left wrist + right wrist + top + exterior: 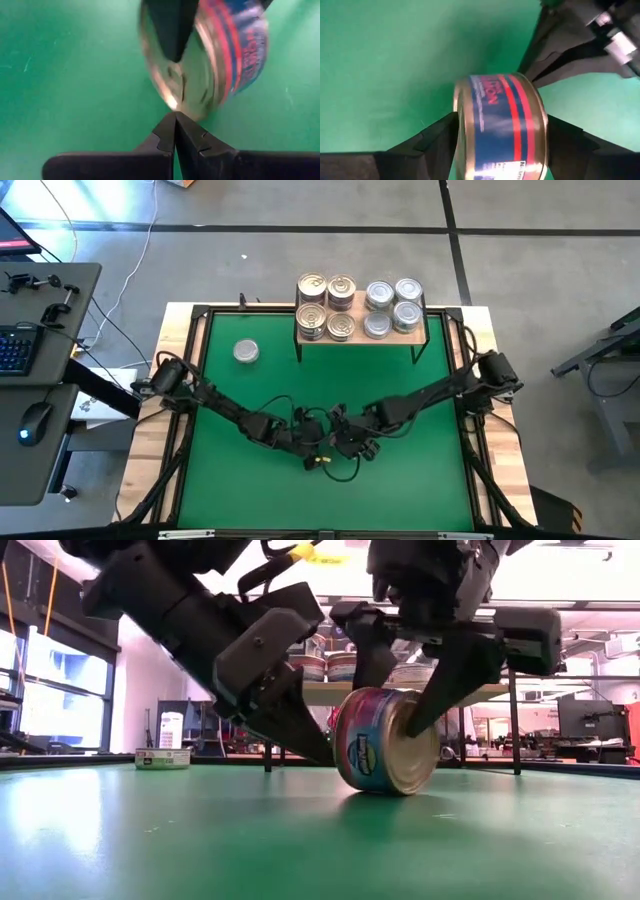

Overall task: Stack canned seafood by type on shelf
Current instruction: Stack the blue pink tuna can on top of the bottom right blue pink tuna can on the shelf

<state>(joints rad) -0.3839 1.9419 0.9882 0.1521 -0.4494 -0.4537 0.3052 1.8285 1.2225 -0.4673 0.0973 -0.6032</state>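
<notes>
Right gripper (400, 725): pinching a tin (385, 740) by its flat faces — the tin stands on its rim on the green mat (300, 840), mid-worktop.
Left gripper (315, 750): fingers pressed together, tips a little above the mat just beside the tin.
Shelf (362, 332): at the mat's far edge — eight tins on it, gold-lidded (326, 306) left, silver-lidded (392, 307) right.
Loose tin (246, 352): flat on the mat, left of the shelf.

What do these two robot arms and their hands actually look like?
Both arms are dark, jointed and slender, with black cables looping beside them. The left hand ends in two flat black fingers tapering to points. The right hand has broad, angular black fingers. A yellow tag hangs near the wrists.
</notes>
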